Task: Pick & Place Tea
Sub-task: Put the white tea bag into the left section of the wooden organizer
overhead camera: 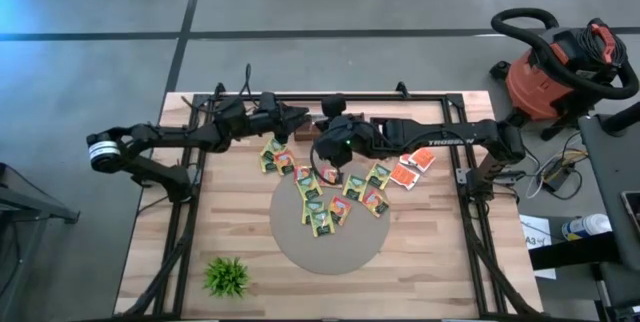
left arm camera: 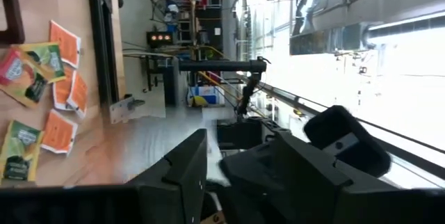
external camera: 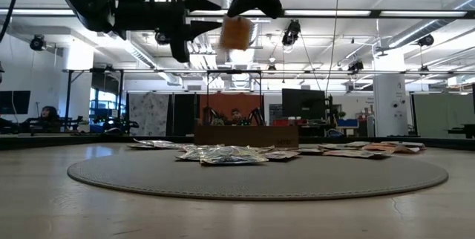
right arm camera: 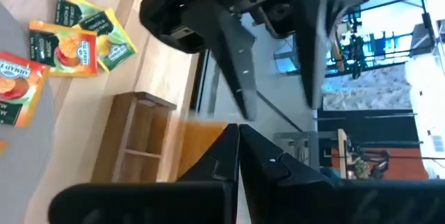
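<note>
My right gripper (external camera: 250, 7) is shut on an orange tea sachet (external camera: 237, 33), high above the table's far middle. My left gripper (right arm camera: 278, 106) stands open just to the sachet's left, its two fingers pointing at it without touching. The other tea sachets lie flat: yellow-green ones (overhead camera: 275, 157) beside the round grey mat (overhead camera: 330, 247), several (overhead camera: 325, 202) on the mat, orange ones (overhead camera: 410, 167) to its right. A small wooden box (right arm camera: 132, 140) stands at the far edge. My right gripper pinches the orange sachet between its two fingers at one edge (right arm camera: 201, 147). The fingers come slanting down from the table's right. The sachet hangs below the fingertips (external camera: 237, 24), lifted well clear of the table and the mat.
A small green plant (overhead camera: 227, 275) stands near the front left corner. A black frame (overhead camera: 455, 152) runs round the table's far part. A red shop vacuum (overhead camera: 560, 62) stands on the floor to the right. Bare wood lies at the front right.
</note>
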{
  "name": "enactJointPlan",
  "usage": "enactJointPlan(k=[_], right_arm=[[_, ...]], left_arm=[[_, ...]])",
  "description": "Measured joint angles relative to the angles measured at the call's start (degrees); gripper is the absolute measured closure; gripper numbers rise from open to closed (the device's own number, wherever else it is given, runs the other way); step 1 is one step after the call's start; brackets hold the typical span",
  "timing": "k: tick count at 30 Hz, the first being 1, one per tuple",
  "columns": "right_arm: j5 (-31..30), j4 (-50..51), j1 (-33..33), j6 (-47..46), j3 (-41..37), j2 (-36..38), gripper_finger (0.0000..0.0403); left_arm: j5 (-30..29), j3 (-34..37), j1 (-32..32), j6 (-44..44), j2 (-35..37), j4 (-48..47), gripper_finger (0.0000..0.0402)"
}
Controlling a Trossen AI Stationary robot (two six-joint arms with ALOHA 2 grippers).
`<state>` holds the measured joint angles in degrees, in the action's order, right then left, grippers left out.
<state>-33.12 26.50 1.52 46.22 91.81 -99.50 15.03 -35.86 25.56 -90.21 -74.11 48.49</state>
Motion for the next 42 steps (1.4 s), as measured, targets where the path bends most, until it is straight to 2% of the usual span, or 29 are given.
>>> enactJointPlan(k=[7,25,42], right_arm=[[0.06,-1.86,0.22,-0.42,0.0,0.0,0.0394],[-1.44,1.88,2.14,-1.09,0.0,-0.02,0.0394],[0.56,0.06,2.29,0.35,0.0,-0.04,0.0394]], left_arm=[[0.22,0.29,0.0,0.89,0.0,-0.7,0.0236],[1.57,0.53,0.32,4.84,0.07,-4.49,0.0236],[-0.76,0.53,-0.1,-2.99,-0.55,-5.38,0.0236]])
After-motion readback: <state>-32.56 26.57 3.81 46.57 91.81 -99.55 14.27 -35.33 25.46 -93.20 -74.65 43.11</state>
